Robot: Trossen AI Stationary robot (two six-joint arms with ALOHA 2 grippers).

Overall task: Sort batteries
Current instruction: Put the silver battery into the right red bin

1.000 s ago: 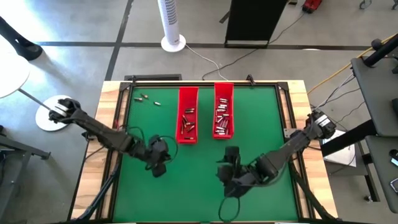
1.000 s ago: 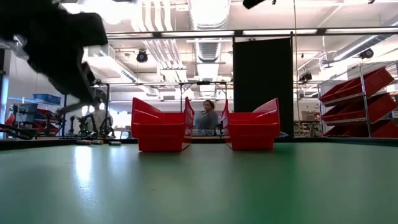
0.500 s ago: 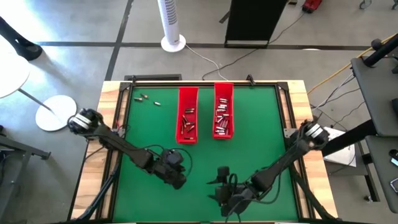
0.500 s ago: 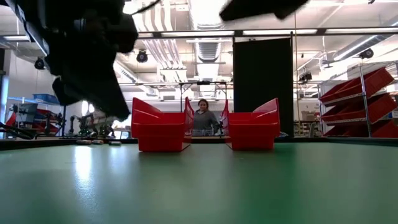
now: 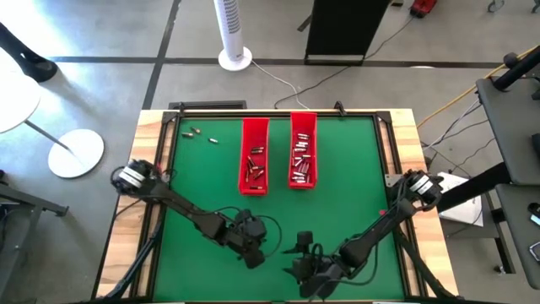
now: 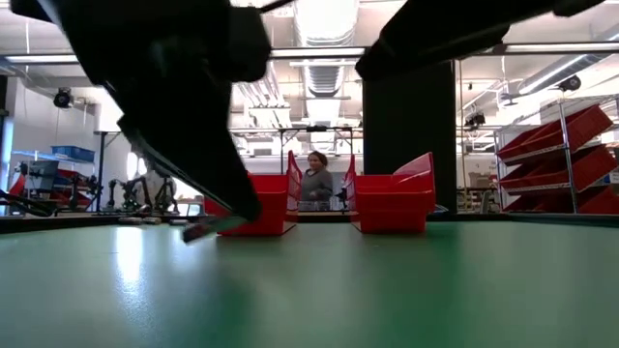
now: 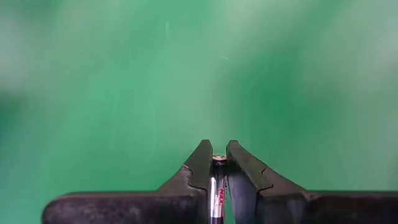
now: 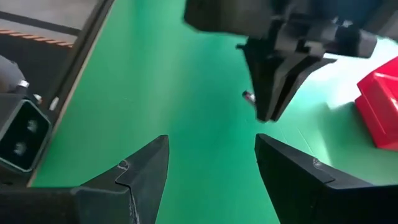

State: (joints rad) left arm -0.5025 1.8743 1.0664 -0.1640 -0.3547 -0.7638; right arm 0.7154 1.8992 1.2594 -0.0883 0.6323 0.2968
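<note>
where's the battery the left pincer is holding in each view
High view: hidden under the left pincer, near the table's front edge.
Low view: the battery pokes out below the dark arm, left of centre.
Left wrist view: clamped between the fingers.
Right wrist view: its tip beside the far pincer.
Shared landmark: the green mat.

Beyond the far edge of your green table [image 5: 278, 215] stands a white tower fan [image 5: 232, 34], with a tall black panel [image 5: 346, 29] beside it. Behind the table, a person [image 6: 315, 182] sits facing you, red storage shelves [image 6: 566, 159] to one side.
</note>
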